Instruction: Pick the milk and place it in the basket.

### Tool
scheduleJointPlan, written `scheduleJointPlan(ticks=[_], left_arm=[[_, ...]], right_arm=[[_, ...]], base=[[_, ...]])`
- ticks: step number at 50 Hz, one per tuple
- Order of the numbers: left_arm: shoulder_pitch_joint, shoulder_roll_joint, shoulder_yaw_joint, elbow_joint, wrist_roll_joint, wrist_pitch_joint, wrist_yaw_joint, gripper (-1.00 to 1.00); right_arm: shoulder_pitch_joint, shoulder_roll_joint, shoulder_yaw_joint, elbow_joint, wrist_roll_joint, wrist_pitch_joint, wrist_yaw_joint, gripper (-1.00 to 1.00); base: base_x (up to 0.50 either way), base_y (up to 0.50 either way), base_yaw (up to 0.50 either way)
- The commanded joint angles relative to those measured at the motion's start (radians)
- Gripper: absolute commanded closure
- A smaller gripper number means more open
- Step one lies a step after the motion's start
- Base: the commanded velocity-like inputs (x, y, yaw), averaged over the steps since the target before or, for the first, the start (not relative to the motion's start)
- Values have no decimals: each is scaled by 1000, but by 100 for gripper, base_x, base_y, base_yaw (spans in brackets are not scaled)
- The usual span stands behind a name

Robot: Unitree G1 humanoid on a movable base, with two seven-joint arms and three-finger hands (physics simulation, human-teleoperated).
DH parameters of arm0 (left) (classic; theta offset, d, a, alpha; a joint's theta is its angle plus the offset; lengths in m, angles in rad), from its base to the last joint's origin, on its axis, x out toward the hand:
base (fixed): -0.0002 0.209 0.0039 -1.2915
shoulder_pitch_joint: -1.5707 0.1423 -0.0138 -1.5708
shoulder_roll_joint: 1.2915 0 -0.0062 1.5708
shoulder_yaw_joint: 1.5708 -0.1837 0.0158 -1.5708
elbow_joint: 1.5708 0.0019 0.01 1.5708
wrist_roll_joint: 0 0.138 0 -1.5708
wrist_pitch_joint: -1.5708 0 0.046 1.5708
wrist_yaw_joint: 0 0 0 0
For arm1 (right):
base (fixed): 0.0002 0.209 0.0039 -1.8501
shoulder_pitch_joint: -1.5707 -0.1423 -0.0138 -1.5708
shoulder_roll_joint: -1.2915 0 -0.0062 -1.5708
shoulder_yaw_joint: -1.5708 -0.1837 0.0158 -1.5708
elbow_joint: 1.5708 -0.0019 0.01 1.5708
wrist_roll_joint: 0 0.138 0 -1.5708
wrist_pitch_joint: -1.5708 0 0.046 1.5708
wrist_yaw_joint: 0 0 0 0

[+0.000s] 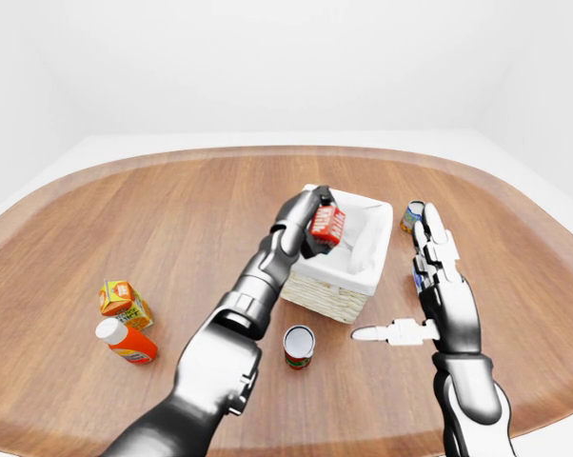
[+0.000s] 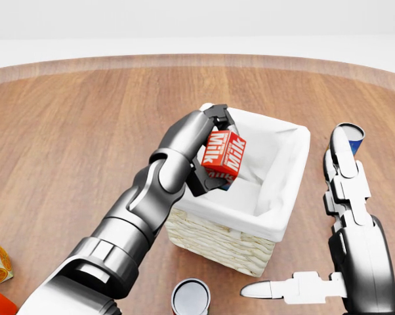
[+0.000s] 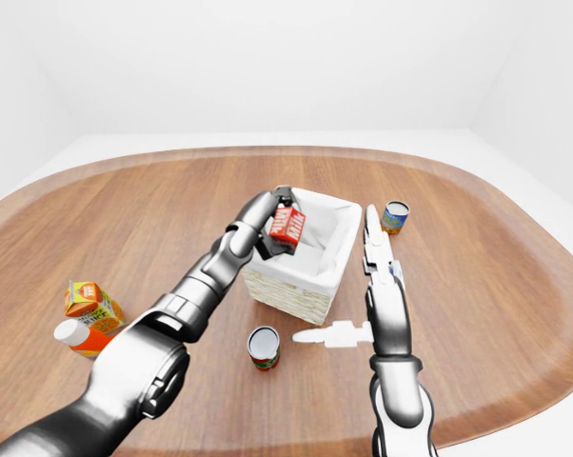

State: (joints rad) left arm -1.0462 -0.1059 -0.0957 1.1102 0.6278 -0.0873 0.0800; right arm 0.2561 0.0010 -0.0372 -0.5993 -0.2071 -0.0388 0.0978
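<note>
Head view: left hand point(image 2: 212, 149) partly hides milk point(image 2: 225, 153).

Your left hand point(image 2: 207, 147) holds the milk point(image 2: 224, 152) over the basket point(image 2: 276, 226), a can point(image 2: 190, 296) below it; your right hand point(image 2: 355, 246) sits right of the basket

On a wooden counter point(image 1: 125, 209), the left hand point(image 1: 312, 227) gripped a red milk carton point(image 1: 327, 225) above the white-lined wicker basket point(image 1: 336, 281). The right hand point(image 1: 441, 290) lay flat and spread beside the basket. A can point(image 1: 299, 346) stood below it; an orange carton point(image 1: 123, 302) and a bottle point(image 1: 127, 343) sat at left.
</note>
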Motion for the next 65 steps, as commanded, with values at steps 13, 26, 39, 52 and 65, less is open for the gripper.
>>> scheduleJointPlan(ticks=[13,26,39,52,65], left_arm=[[-5,-28,25,16,-78,0,24,100],[-2,-38,19,42,-68,0,42,100],[7,-36,18,46,-56,0,42,100],[-2,-35,20,69,-34,0,77,-100],[-5,-35,22,59,-37,0,82,-100]], right_arm=[[3,0,0,3,-1,-7,0,-100],[2,0,-2,2,1,-5,1,-100],[4,1,-3,-3,2,-2,2,-100],[3,1,-4,-2,3,-4,3,-100],[1,0,-3,1,3,-5,3,-100]], base=[[0,0,0],[0,0,0],[0,0,0],[0,0,0],[0,0,0]])
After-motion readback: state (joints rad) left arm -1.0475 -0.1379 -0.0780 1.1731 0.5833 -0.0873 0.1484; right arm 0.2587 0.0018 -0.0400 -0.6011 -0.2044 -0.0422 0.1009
